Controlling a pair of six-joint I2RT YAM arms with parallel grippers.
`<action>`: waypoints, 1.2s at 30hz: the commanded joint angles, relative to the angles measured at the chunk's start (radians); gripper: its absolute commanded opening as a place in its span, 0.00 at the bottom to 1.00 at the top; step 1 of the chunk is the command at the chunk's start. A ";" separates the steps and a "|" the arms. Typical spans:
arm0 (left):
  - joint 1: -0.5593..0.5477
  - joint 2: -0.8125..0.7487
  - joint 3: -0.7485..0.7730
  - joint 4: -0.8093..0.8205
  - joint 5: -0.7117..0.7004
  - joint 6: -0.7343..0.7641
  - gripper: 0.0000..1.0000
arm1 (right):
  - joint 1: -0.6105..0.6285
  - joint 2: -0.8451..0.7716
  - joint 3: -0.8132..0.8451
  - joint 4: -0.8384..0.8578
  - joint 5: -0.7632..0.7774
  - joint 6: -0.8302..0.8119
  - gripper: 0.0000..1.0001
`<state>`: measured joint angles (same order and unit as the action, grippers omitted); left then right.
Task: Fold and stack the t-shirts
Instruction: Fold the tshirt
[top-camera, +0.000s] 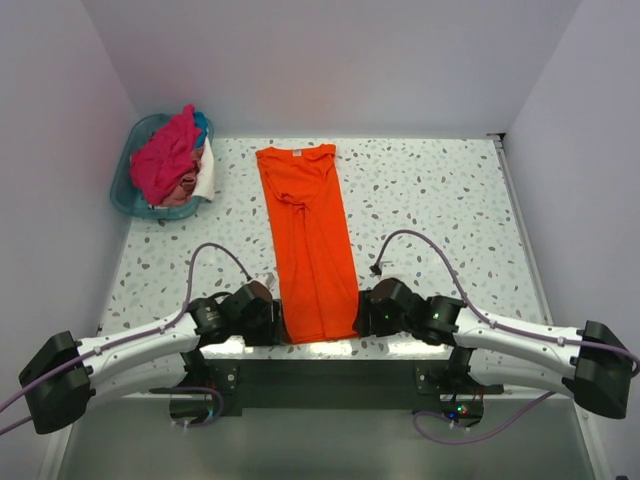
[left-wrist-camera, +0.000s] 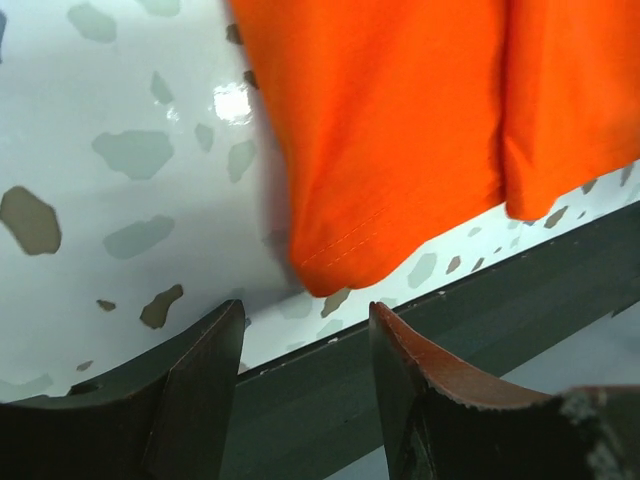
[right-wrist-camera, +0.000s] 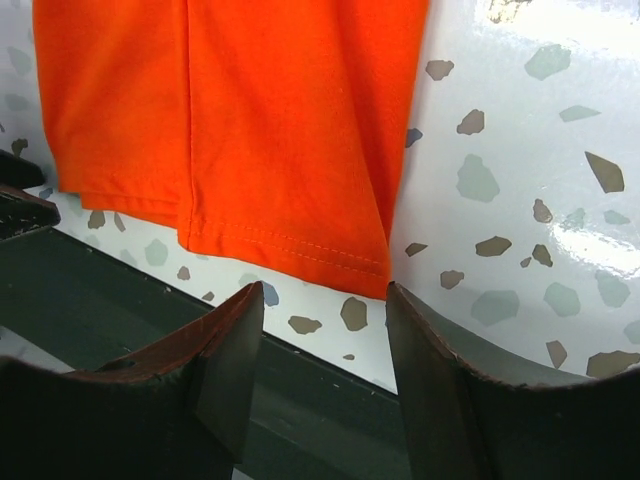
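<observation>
Currently: orange t-shirt (top-camera: 312, 245), lengthwise strip on table (top-camera: 440, 190), hem nearest, likely awaiting crosswise fold; left hand (left-wrist-camera: 305, 312) and right hand (right-wrist-camera: 325, 292) open, empty, flanking hem corners.

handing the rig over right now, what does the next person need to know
Left gripper: open, empty, at the orange t-shirt's near-left hem corner.
Right gripper: open, empty, at its near-right corner.
Orange t-shirt: flat on the table, sides folded in to a long strip, collar far.
Other t-shirts: heaped in the teal basket, far left.
Done: lengthwise folds.
Left: fold the strip crosswise, then fold and stack the rest.
</observation>
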<state>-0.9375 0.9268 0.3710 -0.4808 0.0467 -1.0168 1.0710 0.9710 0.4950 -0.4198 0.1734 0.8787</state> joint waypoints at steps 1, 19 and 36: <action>-0.003 -0.011 -0.032 0.091 0.022 -0.058 0.58 | -0.003 0.026 -0.009 0.048 0.035 0.032 0.56; -0.004 0.070 -0.072 0.179 0.019 -0.074 0.23 | -0.005 0.173 -0.023 0.184 -0.043 0.006 0.20; -0.075 -0.094 0.149 -0.194 -0.074 -0.022 0.00 | 0.144 0.054 0.041 -0.029 0.058 -0.033 0.00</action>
<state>-1.0077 0.8402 0.4160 -0.5953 0.0471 -1.0752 1.2102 1.0164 0.4545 -0.3481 0.1177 0.8879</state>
